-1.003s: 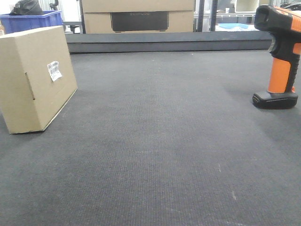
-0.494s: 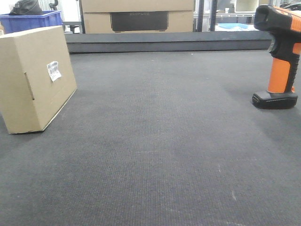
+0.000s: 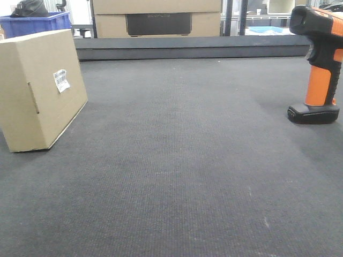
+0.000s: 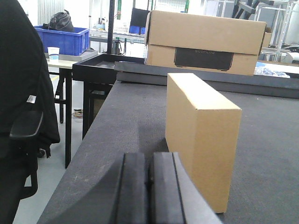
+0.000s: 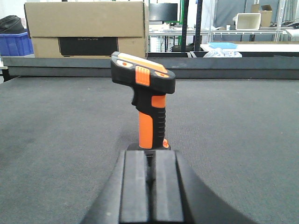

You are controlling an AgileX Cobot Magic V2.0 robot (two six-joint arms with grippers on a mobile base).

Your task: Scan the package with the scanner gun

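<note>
A brown cardboard package (image 3: 40, 88) with a white barcode label (image 3: 62, 80) stands on edge at the left of the dark grey table. It also shows in the left wrist view (image 4: 201, 135), just ahead and right of my left gripper (image 4: 149, 158), which is shut and empty. An orange and black scanner gun (image 3: 320, 59) stands upright on its base at the right. In the right wrist view the scanner gun (image 5: 147, 107) stands straight ahead of my right gripper (image 5: 150, 156), which is shut and empty, just short of its base.
A raised dark ledge (image 3: 187, 47) runs along the table's far edge, with a large cardboard box (image 3: 156, 17) behind it. A blue bin (image 3: 37, 22) stands at the back left. A black chair (image 4: 23, 121) stands off the table's left edge.
</note>
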